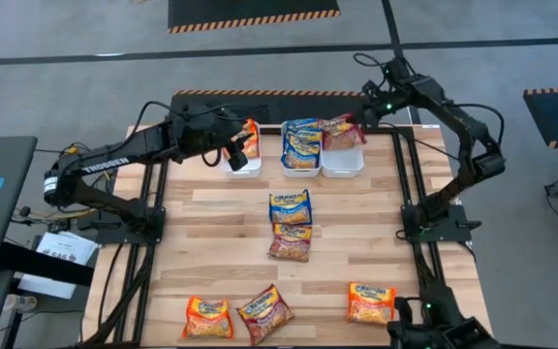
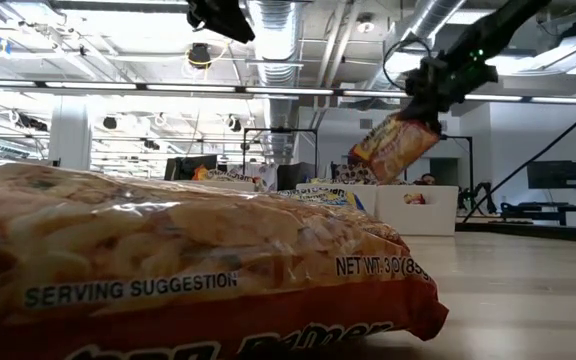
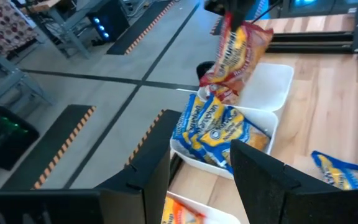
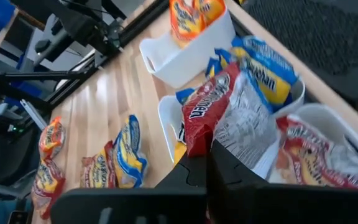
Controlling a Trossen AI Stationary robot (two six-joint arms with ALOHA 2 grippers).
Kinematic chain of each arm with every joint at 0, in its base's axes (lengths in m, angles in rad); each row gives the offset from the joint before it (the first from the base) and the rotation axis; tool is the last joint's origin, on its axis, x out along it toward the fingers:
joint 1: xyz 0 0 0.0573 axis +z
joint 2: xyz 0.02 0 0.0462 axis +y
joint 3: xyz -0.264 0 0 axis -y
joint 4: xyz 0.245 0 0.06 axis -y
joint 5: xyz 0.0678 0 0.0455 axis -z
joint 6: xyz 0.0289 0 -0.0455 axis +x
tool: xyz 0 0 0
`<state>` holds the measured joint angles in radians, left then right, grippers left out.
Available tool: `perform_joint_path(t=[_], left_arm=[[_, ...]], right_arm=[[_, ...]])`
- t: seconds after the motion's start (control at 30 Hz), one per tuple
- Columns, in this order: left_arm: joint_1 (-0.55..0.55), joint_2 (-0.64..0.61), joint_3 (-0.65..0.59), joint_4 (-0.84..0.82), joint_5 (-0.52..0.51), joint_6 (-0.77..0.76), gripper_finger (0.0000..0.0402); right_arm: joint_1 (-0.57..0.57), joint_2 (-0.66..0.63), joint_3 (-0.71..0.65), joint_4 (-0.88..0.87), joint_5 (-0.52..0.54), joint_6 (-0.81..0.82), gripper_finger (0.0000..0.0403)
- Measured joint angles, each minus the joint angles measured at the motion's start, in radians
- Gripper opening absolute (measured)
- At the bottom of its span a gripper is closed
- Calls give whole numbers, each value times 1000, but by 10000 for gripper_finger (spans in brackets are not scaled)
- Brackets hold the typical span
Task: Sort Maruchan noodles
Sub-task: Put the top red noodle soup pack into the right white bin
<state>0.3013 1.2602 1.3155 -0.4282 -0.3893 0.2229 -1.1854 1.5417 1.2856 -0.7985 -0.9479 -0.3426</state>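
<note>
My right gripper point(image 1: 358, 120) is shut on a dark red Maruchan packet point(image 1: 339, 130) above the right white bin point(image 1: 345, 165) at the table's far edge. That bin holds another dark red packet point(image 4: 316, 155). The middle bin point(image 1: 300, 169) holds blue packets point(image 3: 219, 127). The left bin point(image 1: 243, 169) holds orange packets point(image 4: 190, 12). My left gripper point(image 3: 201, 180) hovers open over the left bin, touching nothing. Lying flat on the table are a blue packet point(image 1: 290, 206), a dark red packet point(image 1: 291, 242), an orange packet point(image 1: 207, 318), another dark red one point(image 1: 264, 312) and another orange one point(image 1: 370, 302). My right gripper pinches the dark red packet between its two fingers by its upper edge point(image 2: 415, 118), coming from above. The packet is lifted clear and hangs tilted below the fingers point(image 2: 430, 88), over the right bin. In the right wrist view the packet's crumpled end point(image 4: 211, 121) stands just beyond the fingers.
The three bins stand side by side along the far edge. Bare wood lies between the bins and the centre packets, and along the table's left and right sides. In the low view, a near-edge dark red packet point(image 2: 168, 270) fills the foreground.
</note>
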Motion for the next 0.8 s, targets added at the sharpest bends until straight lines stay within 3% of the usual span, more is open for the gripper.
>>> perform_joint_path(t=[0.2,0.47,0.6,0.8], left_arm=[[35,0,0,-3,20,5,159],[56,0,0,-5,64,2,159],[56,0,0,-8,67,1,159],[55,0,0,-8,67,0,159]], right_arm=[[9,0,-114,158,21,79,7],[33,0,-195,249,170,110,9],[42,0,-234,315,195,145,9],[98,0,-263,334,334,128,10]])
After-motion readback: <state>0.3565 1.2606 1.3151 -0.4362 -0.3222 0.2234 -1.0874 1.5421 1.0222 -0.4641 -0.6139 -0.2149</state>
